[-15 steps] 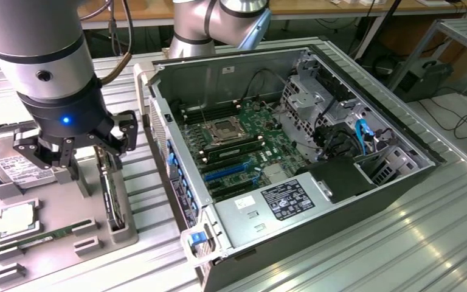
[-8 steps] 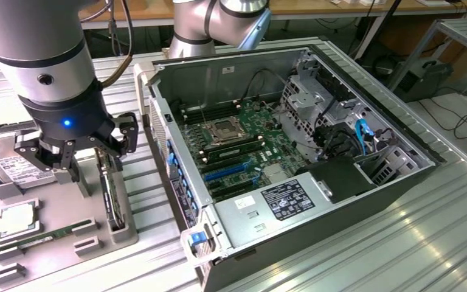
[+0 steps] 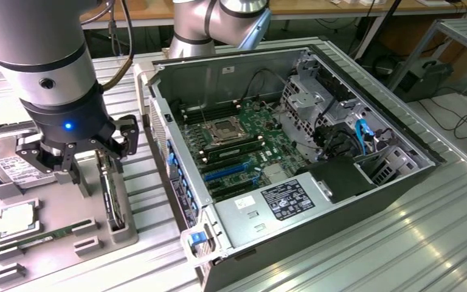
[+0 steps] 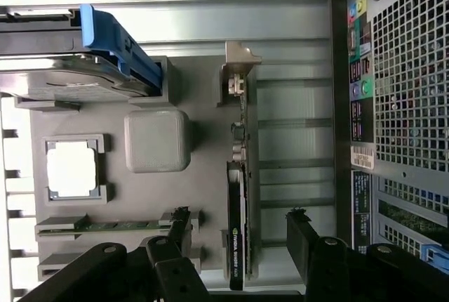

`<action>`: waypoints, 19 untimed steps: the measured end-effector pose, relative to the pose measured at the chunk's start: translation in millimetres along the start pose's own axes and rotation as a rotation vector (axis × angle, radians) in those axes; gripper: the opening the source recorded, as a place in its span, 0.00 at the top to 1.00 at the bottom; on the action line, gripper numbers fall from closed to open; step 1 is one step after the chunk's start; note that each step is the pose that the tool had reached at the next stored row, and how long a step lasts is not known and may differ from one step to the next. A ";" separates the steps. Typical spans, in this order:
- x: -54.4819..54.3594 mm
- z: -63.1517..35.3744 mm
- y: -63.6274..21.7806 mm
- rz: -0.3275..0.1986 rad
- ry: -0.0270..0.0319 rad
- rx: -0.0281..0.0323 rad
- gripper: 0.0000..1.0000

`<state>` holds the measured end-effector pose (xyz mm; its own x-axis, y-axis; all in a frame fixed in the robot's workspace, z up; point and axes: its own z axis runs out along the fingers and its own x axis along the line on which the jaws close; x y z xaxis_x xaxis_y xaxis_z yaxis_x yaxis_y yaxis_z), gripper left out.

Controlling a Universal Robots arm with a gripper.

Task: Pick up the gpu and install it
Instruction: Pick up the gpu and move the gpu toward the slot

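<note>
The gpu (image 4: pixel 237 204) stands on edge in a slot of the grey parts tray (image 4: pixel 203 175), thin and dark, with its silver end bracket (image 4: pixel 237 70) at one end. My gripper (image 4: pixel 238 235) hangs just above it, open. One finger (image 4: pixel 179 226) is on each side of the card and neither touches it. In the exterior view the gripper (image 3: pixel 94 176) hovers over the gpu (image 3: pixel 114 201) at that view's left, beside the open computer case (image 3: pixel 160 158).
The tray (image 3: pixel 95 243) also holds a hard drive (image 3: pixel 10 167), a CPU (image 3: pixel 19 219) and a RAM stick (image 3: pixel 39 238). Inside the case, the motherboard shows blue expansion slots (image 3: pixel 229 173). A second robot arm (image 3: pixel 217 18) stands behind the case.
</note>
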<state>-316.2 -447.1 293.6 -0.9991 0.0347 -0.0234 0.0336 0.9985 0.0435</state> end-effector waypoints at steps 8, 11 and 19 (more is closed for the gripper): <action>0.1 4.9 -1.7 0.000 0.0000 0.0000 0.34; 0.1 6.6 -2.4 0.000 0.0000 0.0000 0.34; 0.1 14.3 -5.4 0.000 0.0007 0.0000 0.34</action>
<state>-316.2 -451.9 279.0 -0.9991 0.0347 -0.0226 0.0337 0.9985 0.0435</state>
